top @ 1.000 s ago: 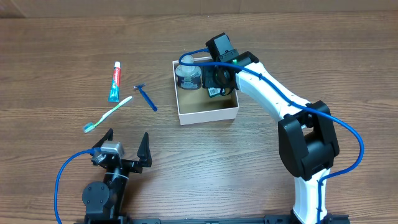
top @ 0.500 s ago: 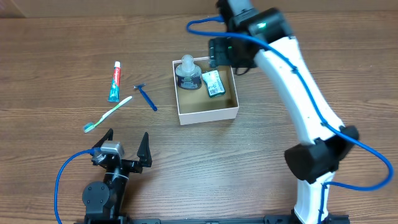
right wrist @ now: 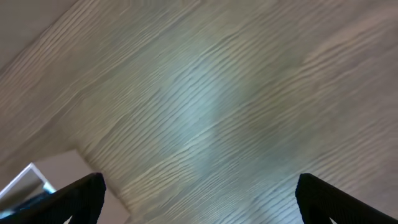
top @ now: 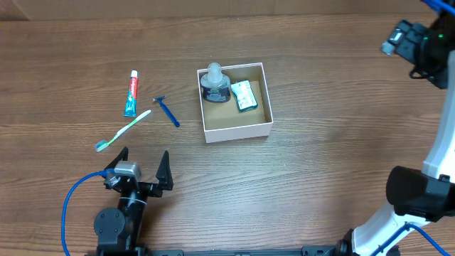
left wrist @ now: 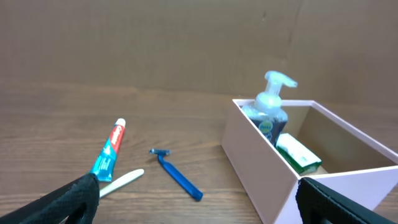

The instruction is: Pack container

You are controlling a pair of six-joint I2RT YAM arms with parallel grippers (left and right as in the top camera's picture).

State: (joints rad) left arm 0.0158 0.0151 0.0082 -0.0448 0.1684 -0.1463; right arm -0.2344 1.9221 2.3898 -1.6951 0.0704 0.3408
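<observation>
The container (top: pixel 238 130) is a white box with a brown inside, at the table's middle. In it stand a pump bottle (top: pixel 214 84) and a green packet (top: pixel 244 96). Left of it lie a toothpaste tube (top: pixel 131 93), a toothbrush (top: pixel 124 130) and a blue razor (top: pixel 167 111). My left gripper (top: pixel 143 165) rests open near the front edge, empty. Its wrist view shows the container (left wrist: pixel 261 168), bottle (left wrist: pixel 270 112), packet (left wrist: pixel 298 154), toothpaste (left wrist: pixel 109 151) and razor (left wrist: pixel 177 175) ahead. My right gripper (top: pixel 395 41) is raised at the far right, open and empty, away from the container.
The right wrist view is blurred. It shows bare wooden table between the open fingers (right wrist: pixel 81 196) and a white corner of the container (right wrist: pixel 56 180) at the lower left. A cardboard wall runs along the table's back edge (top: pixel 142 7).
My right gripper opened, left the green packet in the container, rose out of it and swung far to the right. The left arm has not moved.
</observation>
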